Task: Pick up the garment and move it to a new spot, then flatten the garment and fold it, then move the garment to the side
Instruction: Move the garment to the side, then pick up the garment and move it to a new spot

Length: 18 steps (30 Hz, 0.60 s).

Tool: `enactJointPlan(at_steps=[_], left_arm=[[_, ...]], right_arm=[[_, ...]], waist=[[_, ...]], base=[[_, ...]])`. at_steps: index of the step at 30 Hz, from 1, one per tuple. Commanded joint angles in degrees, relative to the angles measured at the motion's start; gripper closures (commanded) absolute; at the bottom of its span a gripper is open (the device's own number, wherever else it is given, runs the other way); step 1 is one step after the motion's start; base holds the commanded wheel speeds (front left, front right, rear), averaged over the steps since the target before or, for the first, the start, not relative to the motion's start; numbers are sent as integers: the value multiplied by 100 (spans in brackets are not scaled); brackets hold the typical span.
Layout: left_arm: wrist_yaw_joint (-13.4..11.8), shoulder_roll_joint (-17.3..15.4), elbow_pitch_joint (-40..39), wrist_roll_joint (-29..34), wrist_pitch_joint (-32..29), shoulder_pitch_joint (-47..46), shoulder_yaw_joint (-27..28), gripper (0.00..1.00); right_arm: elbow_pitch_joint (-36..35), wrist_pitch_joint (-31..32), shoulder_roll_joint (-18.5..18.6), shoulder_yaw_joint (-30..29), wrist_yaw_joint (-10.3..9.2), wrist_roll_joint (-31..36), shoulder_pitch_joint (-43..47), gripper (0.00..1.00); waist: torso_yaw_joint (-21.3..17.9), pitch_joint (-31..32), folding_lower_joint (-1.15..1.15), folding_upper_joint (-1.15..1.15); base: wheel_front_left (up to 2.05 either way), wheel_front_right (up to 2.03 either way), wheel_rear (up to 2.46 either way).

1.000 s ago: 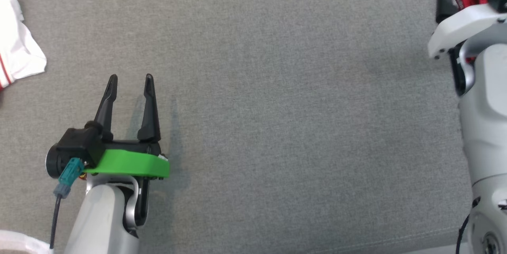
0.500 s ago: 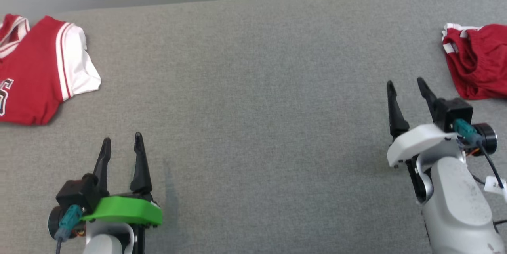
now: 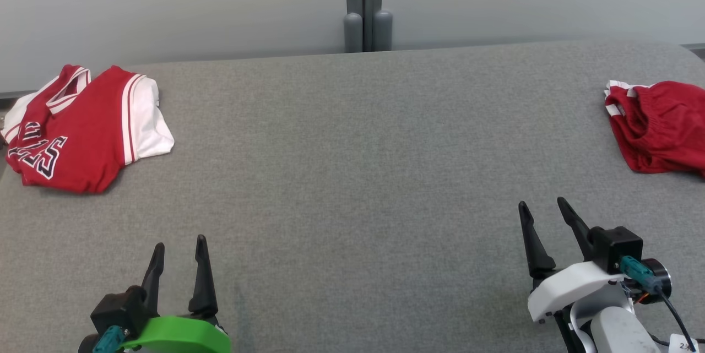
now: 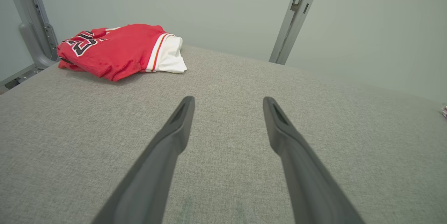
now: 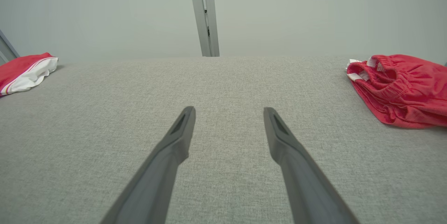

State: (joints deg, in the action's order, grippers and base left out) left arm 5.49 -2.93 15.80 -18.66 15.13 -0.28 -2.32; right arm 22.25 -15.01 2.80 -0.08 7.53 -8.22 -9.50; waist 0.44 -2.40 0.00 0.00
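A crumpled red garment (image 3: 661,132) with white trim lies at the table's far right, also seen in the right wrist view (image 5: 401,91). A folded red-and-white jersey (image 3: 82,132) with dark lettering lies at the far left (image 4: 118,51). My left gripper (image 3: 180,242) hovers open and empty near the front left, well short of the jersey. My right gripper (image 3: 541,202) stands open and empty at the front right, a little short and left of the crumpled garment. Both wrist views show the fingers spread over bare cloth (image 4: 227,100) (image 5: 228,109).
The grey fabric table (image 3: 352,177) stretches wide between the two garments. A pale wall with a grey post (image 3: 363,6) runs behind the far edge. The jersey's white sleeve (image 5: 24,72) shows at the left of the right wrist view.
The head camera has tilted up, bringing the far edge and wall into view. Both arms have drawn back from the garments; the right gripper left the red garment it stood beside. Both stay open.
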Motion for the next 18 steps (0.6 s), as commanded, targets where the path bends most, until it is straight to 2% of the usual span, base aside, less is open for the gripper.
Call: enactJointPlan(at_steps=[1, 18], left_arm=[[-8, -1, 9, -74, 0, 130, -18, 0], [-41, -2, 53, -134, 1, 19, -137, 0]], right_arm=[[-53, -23, 21, 21, -9, -50, 93, 0], [-138, -23, 20, 131, -9, -147, 177, 0]], waist=[[-5, 26, 0, 0], [23, 43, 0, 0]], base=[[0, 0, 0], [0, 0, 0]])
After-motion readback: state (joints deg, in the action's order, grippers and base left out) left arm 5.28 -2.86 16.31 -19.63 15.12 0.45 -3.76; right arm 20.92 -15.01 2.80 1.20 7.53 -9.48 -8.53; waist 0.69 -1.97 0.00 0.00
